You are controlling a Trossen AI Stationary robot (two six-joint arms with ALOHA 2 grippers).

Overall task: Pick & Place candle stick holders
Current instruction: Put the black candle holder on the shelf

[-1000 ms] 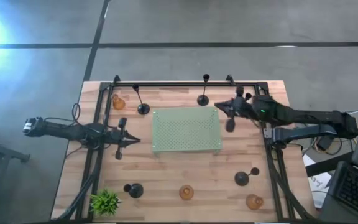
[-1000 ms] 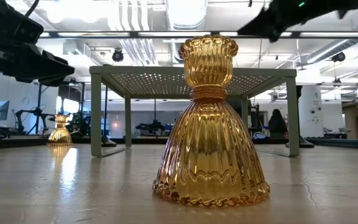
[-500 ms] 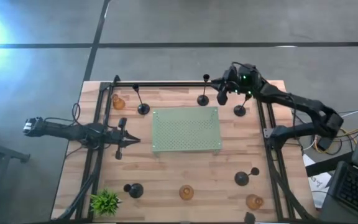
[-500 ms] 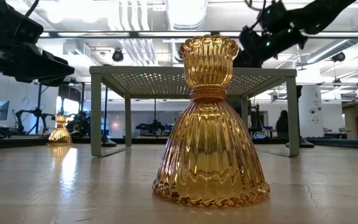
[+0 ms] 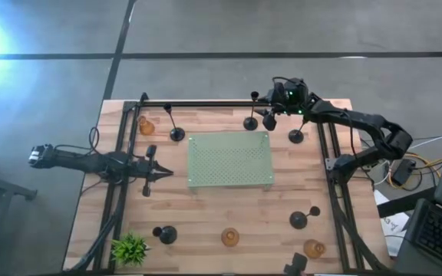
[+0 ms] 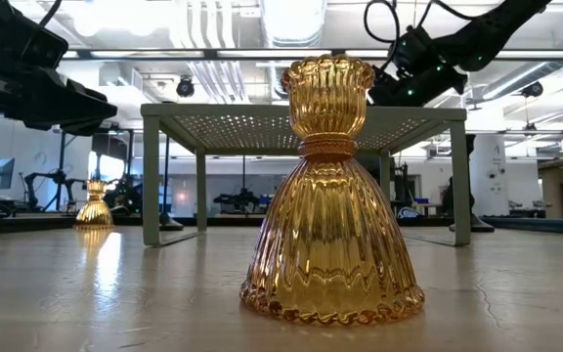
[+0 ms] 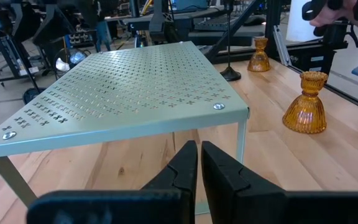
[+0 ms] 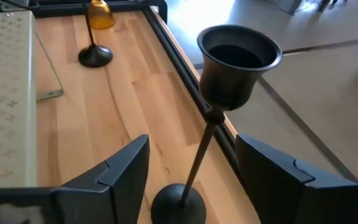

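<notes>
Tall black candle stick holder [image 8: 219,118] upright at table's far edge, between spread fingers of right gripper [image 8: 191,168], untouched; pale green raised stand just beside; left gripper [image 7: 199,165] clenched empty, near stand's opposite side.

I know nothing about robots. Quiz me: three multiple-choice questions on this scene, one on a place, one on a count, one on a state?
1. Where is the right gripper? A over the green plant; B around the stem of a tall black candle holder; C above the stand's middle.
2. How many amber candle holders are there? A one; B three; C six.
3. The left gripper has jaws that are: A shut, empty; B wide open; C gripping an amber holder.
Answers: B, the right wrist view shows its jaws flanking the stem; B, three show from above; A, the jaws meet with nothing between.
</notes>
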